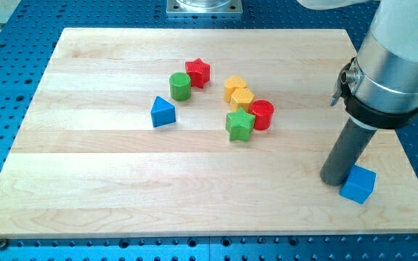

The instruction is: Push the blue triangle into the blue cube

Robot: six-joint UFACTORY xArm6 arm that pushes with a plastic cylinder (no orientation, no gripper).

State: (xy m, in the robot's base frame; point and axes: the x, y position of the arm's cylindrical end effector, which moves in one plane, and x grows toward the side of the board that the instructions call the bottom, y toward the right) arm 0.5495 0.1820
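The blue triangle [162, 112] lies left of the board's middle, below and left of the green cylinder [180, 85]. The blue cube [358, 184] sits near the board's lower right corner. My tip [335, 180] rests on the board right beside the cube's left side, touching or nearly touching it. The tip is far to the right of the blue triangle, with the cluster of other blocks between them and higher up.
A red star [198, 72] sits next to the green cylinder. Two yellow blocks [238, 93], a red cylinder [261, 114] and a green star [240, 125] form a cluster at the middle. The wooden board [122, 196] lies on a blue perforated table [6, 87].
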